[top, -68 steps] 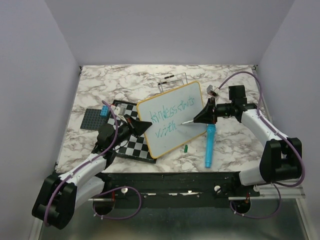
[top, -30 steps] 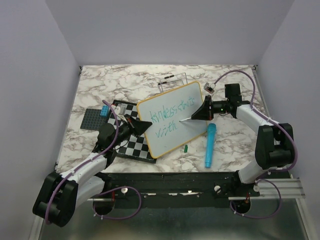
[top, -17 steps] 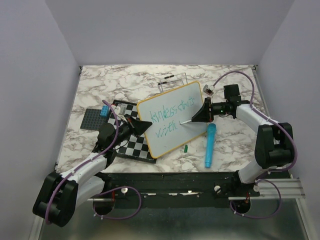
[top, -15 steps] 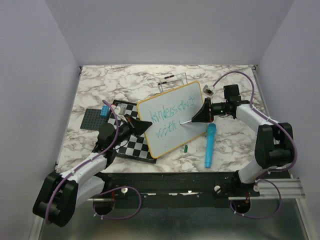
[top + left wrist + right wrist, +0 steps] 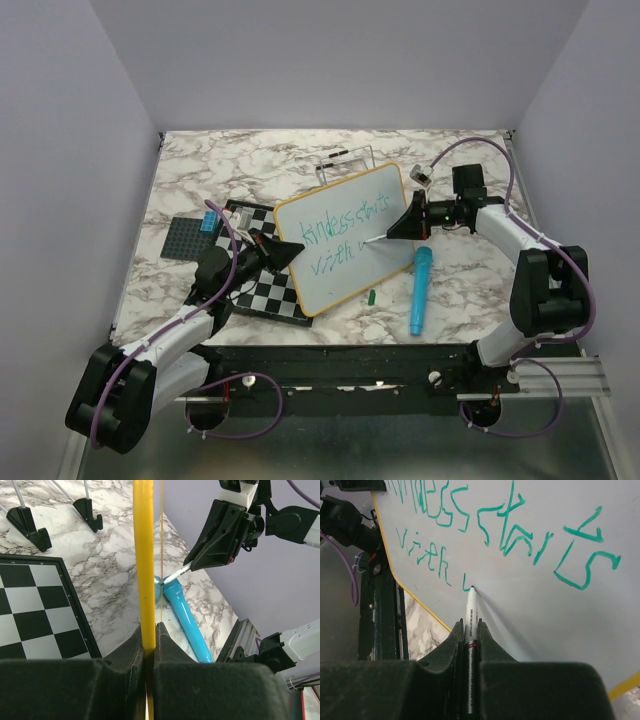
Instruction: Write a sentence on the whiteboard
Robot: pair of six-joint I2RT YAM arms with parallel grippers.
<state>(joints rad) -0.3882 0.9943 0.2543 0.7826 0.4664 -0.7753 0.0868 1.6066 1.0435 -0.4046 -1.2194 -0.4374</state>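
Whiteboard (image 5: 345,238) stands tilted at mid-table, slightly toward the near edge, its lower left corner over the checkered board (image 5: 262,285). The sentence (image 5: 343,222) runs in two green lines: "kindess starts" above, "with" below, followed by one short stroke.

Left gripper (image 5: 149,630) is closed hard on the whiteboard's yellow left edge, the frame pinched between both fingers. Right gripper (image 5: 470,626) is clamped on a thin marker (image 5: 470,611), whose tip touches the whiteboard at the foot of that short stroke.

Surroundings: a blue toy microphone lies on the table (image 5: 250,165) just right of the whiteboard's near corner, under the right gripper. A green cap (image 5: 371,297) lies near the whiteboard's lower edge. A wire stand (image 5: 345,160) with black feet sits just behind the whiteboard. A grey plate (image 5: 185,240) with a blue brick (image 5: 209,221) lies left of the checkered board, near the left edge. Nothing lies between marker and writing surface.

Against the earliest frame, the right arm has folded back toward the right edge and the gripper sits slightly lower. Whiteboard, left gripper, microphone and cap have not shifted.
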